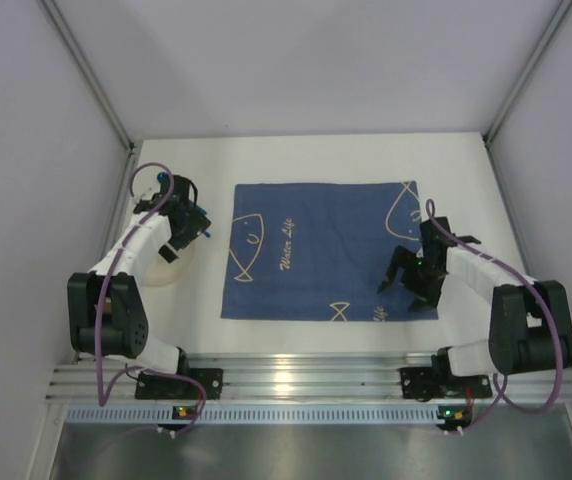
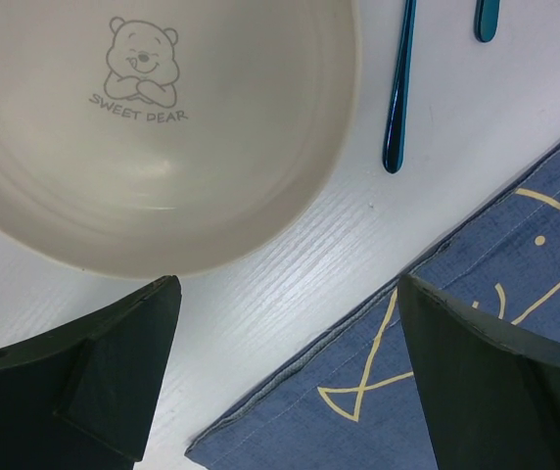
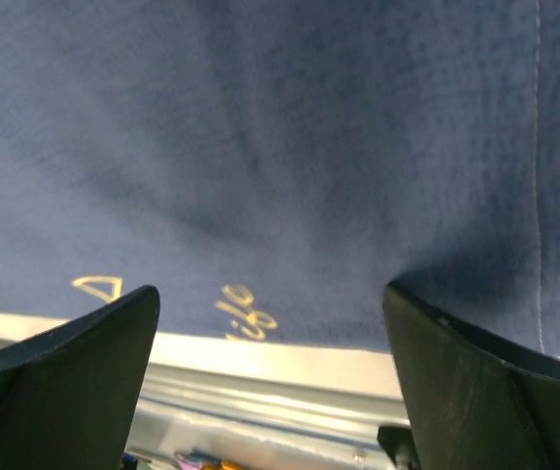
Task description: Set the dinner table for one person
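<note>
The white dinner table (image 1: 316, 155) carries a dark blue cloth mat (image 1: 316, 250) with cream fish drawings at its middle. A cream bowl (image 1: 169, 268) printed "Sweet Bear" (image 2: 163, 127) sits on the table left of the mat. Two blue utensil handles (image 2: 397, 88) lie between the bowl and the mat. My left gripper (image 1: 178, 240) is open and empty, above the bare table (image 2: 290, 264) between the bowl's rim and the mat's corner (image 2: 476, 323). My right gripper (image 1: 406, 280) is open and empty, low over the mat's near right part (image 3: 280, 147).
An aluminium rail (image 1: 306, 375) runs along the table's near edge and shows just past the mat in the right wrist view (image 3: 290, 392). Grey walls enclose the table at the left, the back and the right.
</note>
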Robot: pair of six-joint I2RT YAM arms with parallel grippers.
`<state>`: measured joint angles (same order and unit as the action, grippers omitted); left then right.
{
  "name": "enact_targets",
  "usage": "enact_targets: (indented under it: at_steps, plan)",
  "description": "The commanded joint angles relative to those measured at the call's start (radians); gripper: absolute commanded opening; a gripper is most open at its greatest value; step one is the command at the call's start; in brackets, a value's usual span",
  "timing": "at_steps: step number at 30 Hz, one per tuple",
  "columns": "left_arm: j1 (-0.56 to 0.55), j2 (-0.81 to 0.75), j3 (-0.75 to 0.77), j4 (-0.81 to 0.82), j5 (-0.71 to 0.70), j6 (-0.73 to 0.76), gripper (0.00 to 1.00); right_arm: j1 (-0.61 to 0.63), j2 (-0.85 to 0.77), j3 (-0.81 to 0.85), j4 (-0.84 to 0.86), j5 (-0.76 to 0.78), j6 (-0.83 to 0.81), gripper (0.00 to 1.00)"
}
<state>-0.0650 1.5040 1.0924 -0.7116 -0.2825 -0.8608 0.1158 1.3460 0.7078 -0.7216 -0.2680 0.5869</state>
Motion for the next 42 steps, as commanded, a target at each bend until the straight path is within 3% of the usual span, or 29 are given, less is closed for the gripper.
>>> enact_targets:
  at_steps: [1,5,14,17,20,23,25,27,28,36,42]
  plan:
    - [0.008,-0.014,0.047,-0.008,-0.04,0.019,0.97,0.01,0.088,-0.036,0.122,0.018,-0.033,0.97]
    - [0.024,-0.004,0.05,0.021,-0.043,0.048,0.97,0.01,0.098,0.017,0.076,0.007,-0.048,0.93]
    - [0.025,0.154,0.069,0.081,0.032,0.184,0.91,0.012,-0.137,0.433,-0.438,0.157,-0.096,0.96]
    - [0.024,0.22,0.064,0.089,0.054,0.229,0.88,0.013,-0.163,0.519,-0.482,0.17,-0.105,0.96]
    - [0.022,0.286,0.063,0.09,0.042,0.266,0.78,0.012,-0.176,0.529,-0.504,0.19,-0.113,0.97]
    - [0.021,0.318,0.063,0.092,-0.001,0.289,0.53,0.012,-0.173,0.509,-0.512,0.199,-0.119,0.96]
    - [0.021,0.328,0.066,0.08,-0.038,0.301,0.28,0.01,-0.179,0.499,-0.51,0.197,-0.119,0.96]
    - [0.021,0.337,0.069,0.074,-0.053,0.316,0.15,0.01,-0.194,0.489,-0.503,0.204,-0.118,0.96]
    - [0.018,0.34,0.067,0.072,-0.06,0.322,0.0,0.012,-0.197,0.483,-0.501,0.205,-0.119,0.96]
    - [-0.036,0.277,0.078,-0.021,-0.168,0.361,0.0,0.01,-0.176,0.476,-0.477,0.205,-0.134,0.96]
    - [-0.189,0.217,0.201,-0.123,-0.271,0.405,0.0,0.01,-0.159,0.486,-0.455,0.197,-0.148,0.96]
